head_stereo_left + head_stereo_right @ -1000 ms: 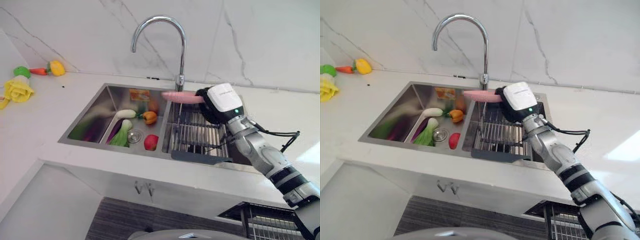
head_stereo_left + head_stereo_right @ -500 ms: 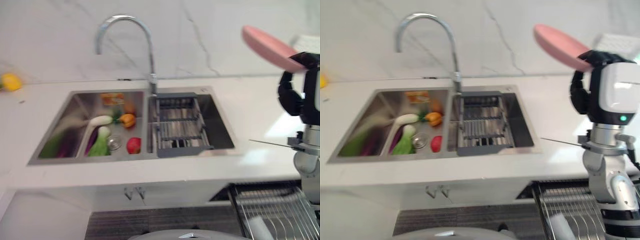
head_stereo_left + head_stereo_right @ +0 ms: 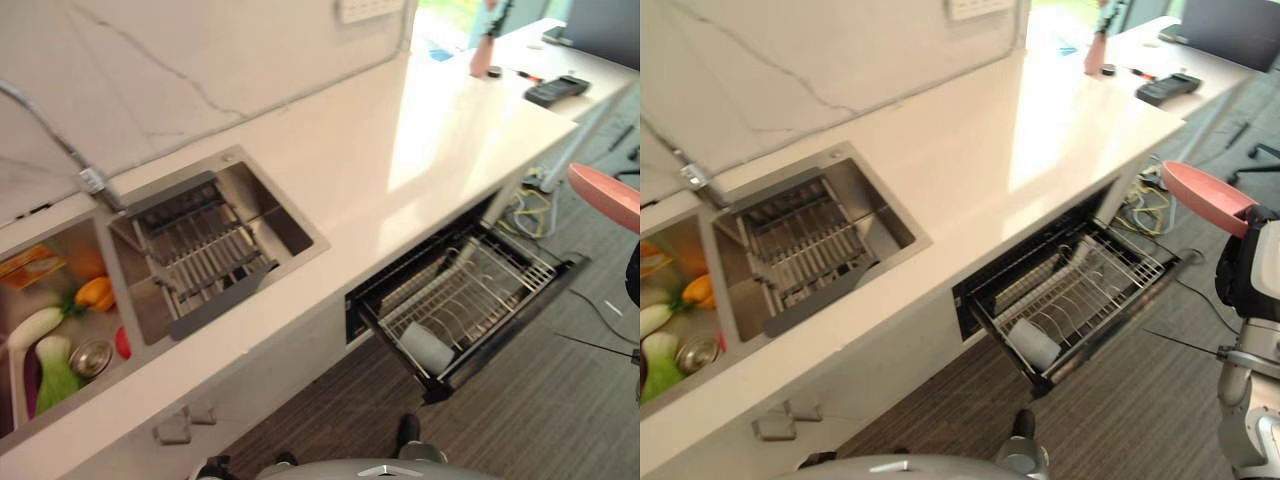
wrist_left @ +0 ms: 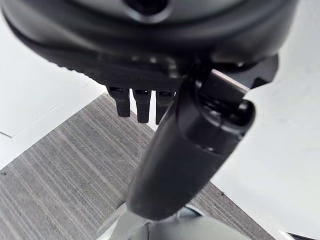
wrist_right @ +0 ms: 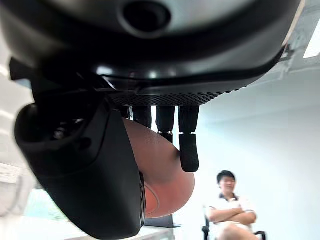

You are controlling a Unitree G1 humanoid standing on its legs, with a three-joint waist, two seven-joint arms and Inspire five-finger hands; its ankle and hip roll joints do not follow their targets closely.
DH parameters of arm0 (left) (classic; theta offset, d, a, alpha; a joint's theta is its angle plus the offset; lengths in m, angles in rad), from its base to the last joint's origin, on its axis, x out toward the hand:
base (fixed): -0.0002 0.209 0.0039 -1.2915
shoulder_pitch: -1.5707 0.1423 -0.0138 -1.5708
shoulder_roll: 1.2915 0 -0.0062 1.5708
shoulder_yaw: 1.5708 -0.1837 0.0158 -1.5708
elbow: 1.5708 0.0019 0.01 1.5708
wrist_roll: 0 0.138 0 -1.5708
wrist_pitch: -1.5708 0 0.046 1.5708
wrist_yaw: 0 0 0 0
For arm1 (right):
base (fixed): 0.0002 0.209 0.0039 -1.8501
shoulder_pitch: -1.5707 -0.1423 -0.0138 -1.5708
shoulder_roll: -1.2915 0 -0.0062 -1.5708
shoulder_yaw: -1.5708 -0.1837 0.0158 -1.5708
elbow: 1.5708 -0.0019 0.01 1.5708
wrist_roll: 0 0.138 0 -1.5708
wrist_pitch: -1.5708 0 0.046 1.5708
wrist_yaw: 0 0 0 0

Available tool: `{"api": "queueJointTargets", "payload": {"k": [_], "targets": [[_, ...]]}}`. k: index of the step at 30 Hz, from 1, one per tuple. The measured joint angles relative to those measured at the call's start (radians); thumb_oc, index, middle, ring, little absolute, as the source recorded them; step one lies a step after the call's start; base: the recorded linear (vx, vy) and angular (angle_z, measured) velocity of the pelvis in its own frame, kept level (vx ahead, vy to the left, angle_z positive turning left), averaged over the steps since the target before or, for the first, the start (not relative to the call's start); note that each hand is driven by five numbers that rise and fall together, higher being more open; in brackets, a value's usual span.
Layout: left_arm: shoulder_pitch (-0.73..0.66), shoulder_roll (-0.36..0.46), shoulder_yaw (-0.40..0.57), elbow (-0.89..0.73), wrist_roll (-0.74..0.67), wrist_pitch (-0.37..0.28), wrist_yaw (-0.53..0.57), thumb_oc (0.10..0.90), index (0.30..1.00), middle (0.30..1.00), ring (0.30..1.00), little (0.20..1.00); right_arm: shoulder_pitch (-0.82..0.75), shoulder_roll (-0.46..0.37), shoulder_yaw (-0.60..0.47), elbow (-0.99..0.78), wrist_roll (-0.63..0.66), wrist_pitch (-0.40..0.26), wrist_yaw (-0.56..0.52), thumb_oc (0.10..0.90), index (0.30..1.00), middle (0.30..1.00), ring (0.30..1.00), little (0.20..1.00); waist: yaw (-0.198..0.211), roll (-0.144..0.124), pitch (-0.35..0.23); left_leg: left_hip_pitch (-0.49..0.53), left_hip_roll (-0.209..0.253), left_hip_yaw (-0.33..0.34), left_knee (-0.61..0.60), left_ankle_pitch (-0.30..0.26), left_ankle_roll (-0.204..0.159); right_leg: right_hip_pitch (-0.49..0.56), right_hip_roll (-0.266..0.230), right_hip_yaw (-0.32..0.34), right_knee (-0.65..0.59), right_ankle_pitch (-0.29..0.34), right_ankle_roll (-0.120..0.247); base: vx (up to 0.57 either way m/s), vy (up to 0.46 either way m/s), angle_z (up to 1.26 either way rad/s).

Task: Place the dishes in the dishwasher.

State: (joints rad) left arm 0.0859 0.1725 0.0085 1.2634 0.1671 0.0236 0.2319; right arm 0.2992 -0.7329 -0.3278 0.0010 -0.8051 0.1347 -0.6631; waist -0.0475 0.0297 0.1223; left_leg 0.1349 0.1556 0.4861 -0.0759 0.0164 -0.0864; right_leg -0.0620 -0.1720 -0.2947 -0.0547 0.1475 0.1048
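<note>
My right hand (image 3: pixel 1246 276) shows at the right edge of the eye views, shut on a pink plate (image 3: pixel 1205 194) that it holds tilted in the air, over the floor. The right wrist view has its thumb (image 5: pixel 85 175) on one face of the pink plate (image 5: pixel 162 177) and its fingers (image 5: pixel 187 145) curled over the rim. Below the counter the dishwasher drawer (image 3: pixel 520 310) stands pulled out, left of the plate and lower. Its wire rack (image 3: pixel 1080 290) holds a white cup (image 3: pixel 1033 343) lying near the front. My left hand (image 4: pixel 190 150) hangs relaxed over the grey floor and holds nothing.
The white counter (image 3: pixel 400 150) runs away to the upper right, with a black device (image 3: pixel 550 90) and a pink bottle (image 3: pixel 483 50) at its far end. The sink (image 3: pixel 150 190) at the left holds a drying rack (image 3: pixel 200 250) and toy vegetables (image 3: pixel 60 340). A person (image 5: pixel 227 207) sits behind.
The camera has swung to the right, so the open dishwasher drawer has come into view. The right hand still holds the pink plate, now a little higher, at the height of the counter's edge.
</note>
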Motion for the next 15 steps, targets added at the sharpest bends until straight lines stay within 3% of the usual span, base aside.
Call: {"api": "queueJointTargets", "payload": {"k": [2,6,10,15], "targets": [[0.013,-0.003,-0.002,0.002,0.001,0.000,-0.001,0.800,0.900,0.900,0.900,0.900,0.002,0.000,0.006,0.013,-0.017,0.000,0.004,0.400,0.300,0.300,0.300,0.300,-0.022,0.007,-0.016,0.005,0.019,0.013,0.014,0.002,-0.017,0.009,0.011,0.000,-0.022,0.009,-0.003,0.02,-0.195,-0.19],[0.029,-0.010,-0.025,0.015,0.001,-0.001,-0.007,0.800,0.900,0.900,0.900,0.900,0.016,-0.012,0.078,0.017,-0.021,-0.032,0.047,0.400,0.300,0.300,0.300,0.300,-0.016,0.021,-0.057,0.002,0.030,0.021,0.020,-0.002,-0.020,0.018,0.021,-0.002,-0.044,0.022,-0.006,-0.01,-0.170,-0.06],[0.032,-0.019,-0.064,0.014,0.001,-0.005,-0.021,0.800,0.900,0.900,0.900,0.900,0.018,-0.028,0.245,0.057,-0.047,-0.105,0.099,0.400,0.300,0.300,0.300,0.300,-0.006,0.043,-0.070,-0.003,0.038,-0.007,0.025,-0.002,-0.020,0.039,0.017,-0.033,-0.048,0.021,-0.008,-0.01,-0.115,0.21],[0.029,-0.021,-0.073,0.014,-0.001,-0.019,-0.030,0.800,0.900,0.900,0.900,0.900,-0.011,-0.051,0.431,0.171,-0.061,-0.173,0.163,0.400,0.300,0.300,0.300,0.300,0.035,0.048,-0.075,-0.020,0.037,-0.028,0.026,0.005,-0.027,0.051,0.007,-0.070,-0.045,0.021,-0.008,0.01,-0.083,0.26]]}}
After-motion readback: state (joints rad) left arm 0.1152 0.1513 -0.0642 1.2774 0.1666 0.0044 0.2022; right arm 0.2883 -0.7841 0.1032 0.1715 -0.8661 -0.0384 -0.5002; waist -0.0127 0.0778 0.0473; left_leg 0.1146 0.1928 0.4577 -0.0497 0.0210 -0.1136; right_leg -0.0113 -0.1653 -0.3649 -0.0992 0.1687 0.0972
